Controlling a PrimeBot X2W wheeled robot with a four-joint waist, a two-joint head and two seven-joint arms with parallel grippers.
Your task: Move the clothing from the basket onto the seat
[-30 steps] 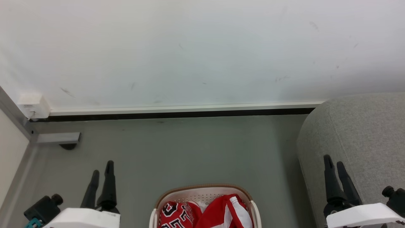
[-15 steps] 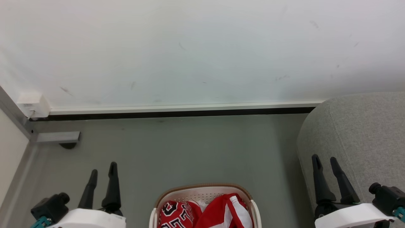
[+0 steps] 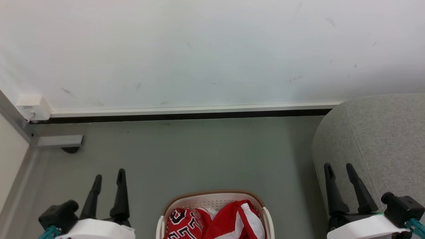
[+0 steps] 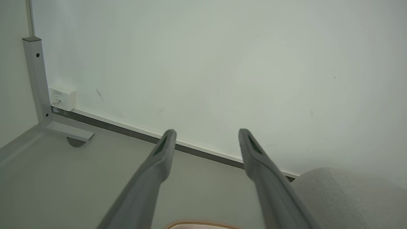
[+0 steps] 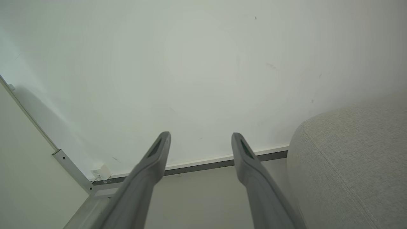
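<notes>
Grey floor (image 3: 199,149) meets white wall (image 3: 199,49) at 12 o'clock; seat (image 3: 382,132) at 3. Left gripper (image 3: 110,173) and right gripper (image 3: 338,165) gape, empty

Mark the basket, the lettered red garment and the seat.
basket (image 3: 212,201): head view, on its perforated far inner wall.
lettered red garment (image 3: 183,223): head view, on its block-lettered front, in the basket's left half.
seat (image 3: 382,139): head view, on the bare grey upholstery of its rounded end.
</notes>
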